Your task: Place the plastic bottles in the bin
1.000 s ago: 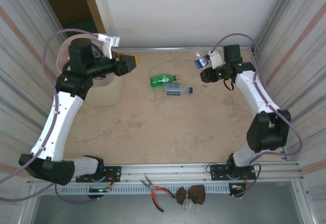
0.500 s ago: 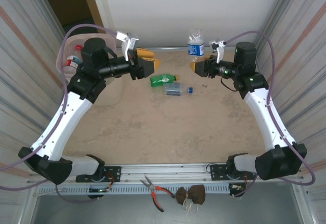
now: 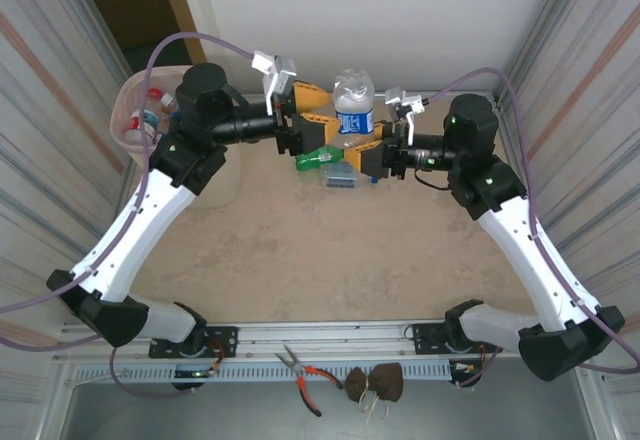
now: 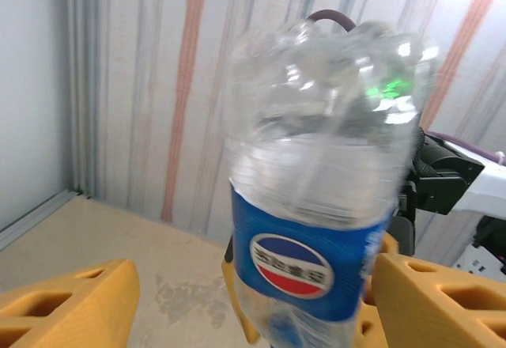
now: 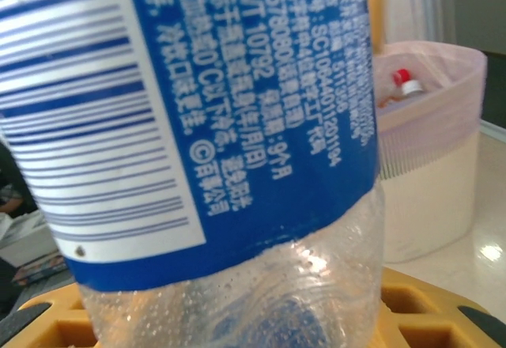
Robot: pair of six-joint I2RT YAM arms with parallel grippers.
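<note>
A clear plastic bottle with a blue label hangs above the table's back middle, base up. My right gripper is shut on its lower, cap end. In the right wrist view the label looms close above the yellow fingers. My left gripper stands open right beside it. In the left wrist view the same bottle sits between the wide yellow fingers without touching them. A green bottle and a clear one lie on the table below. The pink bin holds bottles at the far left.
The bin, with a red-capped bottle inside, stands behind the held bottle in the right wrist view. Corrugated walls close in on both sides and a white wall at the back. Pliers and brown pouches lie on the front rail.
Both arms swung in to the middle. The right gripper carried the blue-labelled bottle from a little farther right. The left gripper came away from the bin and opened wider beside the bottle.
</note>
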